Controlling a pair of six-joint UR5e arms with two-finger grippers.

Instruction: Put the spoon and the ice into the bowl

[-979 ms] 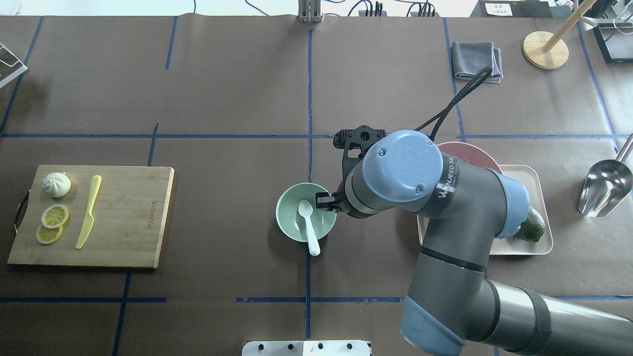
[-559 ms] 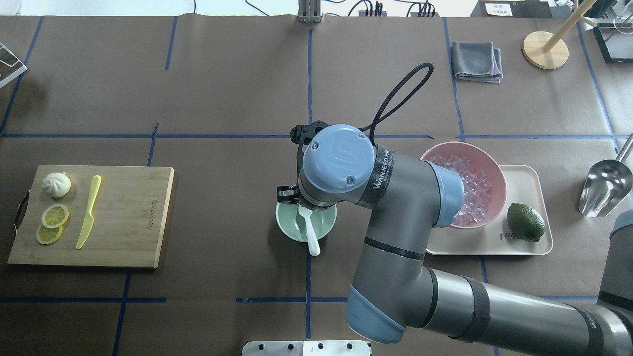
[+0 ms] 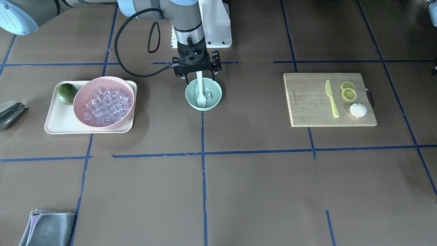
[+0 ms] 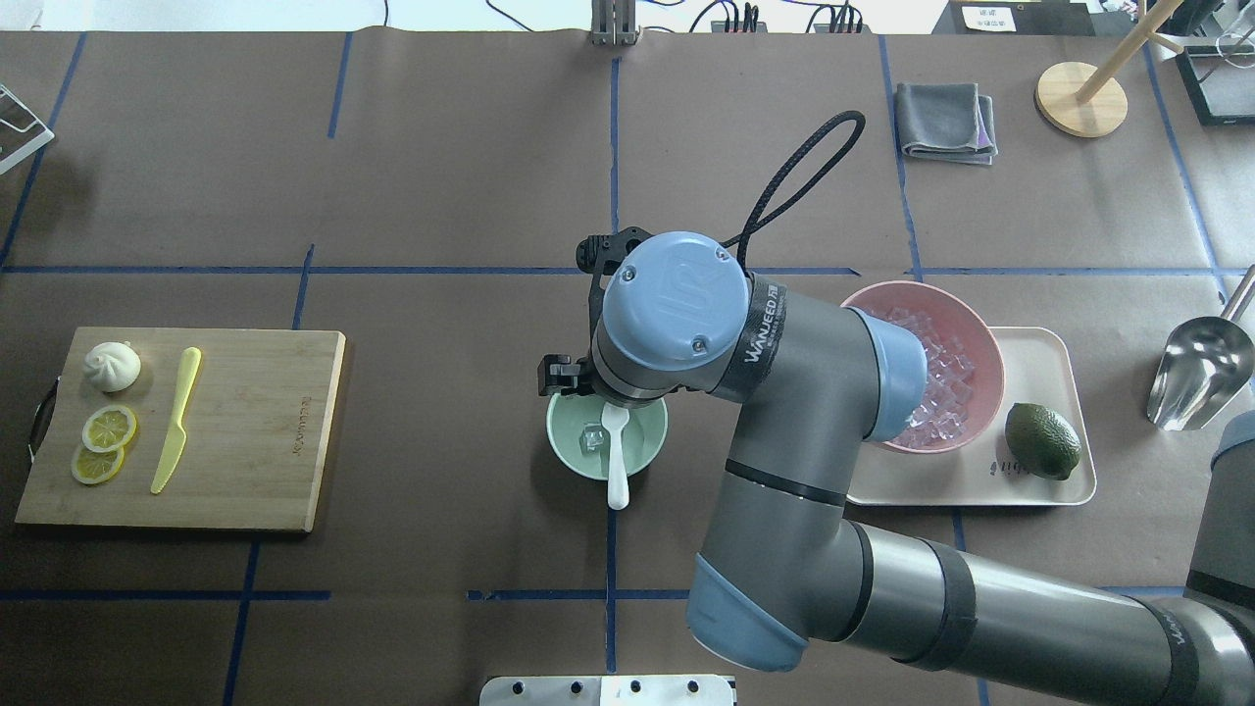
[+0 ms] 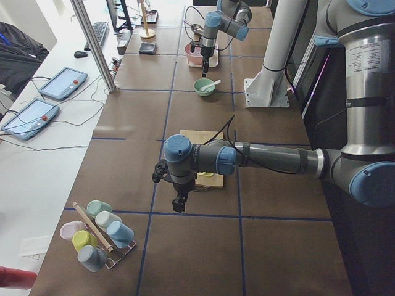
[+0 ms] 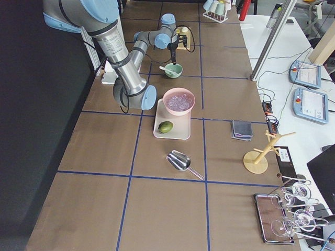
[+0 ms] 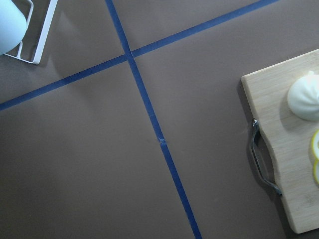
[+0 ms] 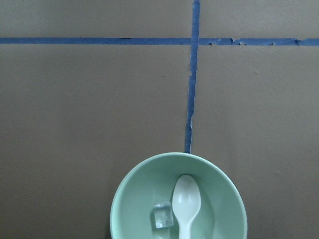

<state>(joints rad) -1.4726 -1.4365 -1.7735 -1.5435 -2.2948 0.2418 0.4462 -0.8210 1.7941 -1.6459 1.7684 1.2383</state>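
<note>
The mint-green bowl (image 4: pixel 564 443) stands at the table's middle. The white spoon (image 4: pixel 616 461) lies in it, scoop inside and handle over the near rim. One clear ice cube (image 4: pixel 589 437) lies in the bowl beside the scoop; the right wrist view shows the bowl (image 8: pixel 134 199), spoon (image 8: pixel 186 204) and cube (image 8: pixel 162 215). My right gripper (image 3: pixel 199 79) hangs open and empty just over the bowl's (image 3: pixel 215 99) robot-side rim. The pink bowl (image 4: pixel 988 355) holds a pile of ice. My left gripper (image 5: pixel 179 203) shows only in the left side view; it is empty, but I cannot tell whether it is open.
A cutting board (image 4: pixel 245 431) at the left holds a white bun (image 4: pixel 112 366), lemon slices and a yellow-green knife (image 4: pixel 176 422). The pink bowl and a green fruit (image 4: pixel 1042 440) sit on a tray (image 4: pixel 1039 353). A metal scoop (image 4: pixel 1198 371) and grey cloth (image 4: pixel 943 120) lie right.
My right arm stayed over the green bowl. An ice cube now lies in the green bowl, and the spoon shifted slightly.
</note>
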